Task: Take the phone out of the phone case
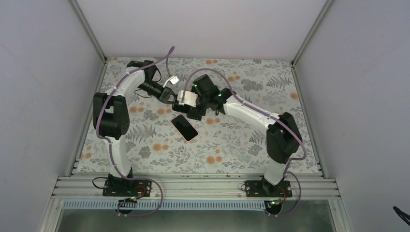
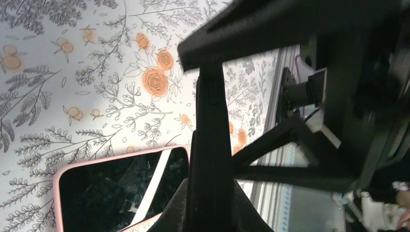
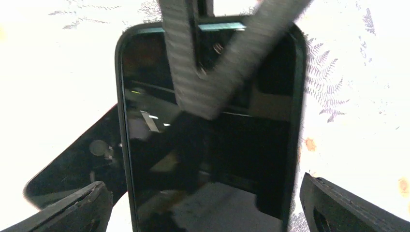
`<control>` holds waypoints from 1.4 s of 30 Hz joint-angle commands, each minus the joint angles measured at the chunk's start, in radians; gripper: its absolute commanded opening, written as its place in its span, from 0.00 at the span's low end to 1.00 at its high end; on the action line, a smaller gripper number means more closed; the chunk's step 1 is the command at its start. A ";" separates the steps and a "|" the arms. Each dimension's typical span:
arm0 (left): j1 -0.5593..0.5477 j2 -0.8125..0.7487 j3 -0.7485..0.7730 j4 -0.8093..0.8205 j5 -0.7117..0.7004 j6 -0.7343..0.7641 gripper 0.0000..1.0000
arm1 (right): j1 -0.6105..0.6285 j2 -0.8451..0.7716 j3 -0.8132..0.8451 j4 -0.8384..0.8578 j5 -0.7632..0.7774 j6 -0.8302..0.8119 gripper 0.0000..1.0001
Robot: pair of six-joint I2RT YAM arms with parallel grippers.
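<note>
A black phone hangs in the air, gripped at its top edge by the left gripper's fingers. In the left wrist view it shows edge-on as a thin black slab between my shut left gripper. My right gripper is open, one finger on each side of the phone's lower end, not touching it. A pink-rimmed case with a dark glossy inside lies flat on the table, also in the left wrist view. Both grippers meet above it, left and right.
The table is covered by a floral cloth. White walls close in the left, right and back. An aluminium rail runs along the near edge by the arm bases.
</note>
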 commanded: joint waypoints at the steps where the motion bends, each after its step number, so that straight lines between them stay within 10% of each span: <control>1: -0.008 -0.128 0.023 -0.018 0.003 0.142 0.02 | -0.109 -0.124 0.010 -0.142 -0.264 -0.006 1.00; 8: -0.028 -0.258 0.028 -0.016 -0.092 0.258 0.02 | -0.271 -0.209 -0.004 -0.248 -0.493 -0.014 1.00; 30: -0.044 -0.365 -0.029 -0.017 -0.020 0.338 0.02 | -0.377 -0.183 -0.006 -0.100 -0.481 0.081 0.99; 42: -0.049 -0.360 -0.040 0.066 -0.087 0.261 0.02 | -0.379 -0.178 0.045 -0.386 -0.623 -0.169 0.96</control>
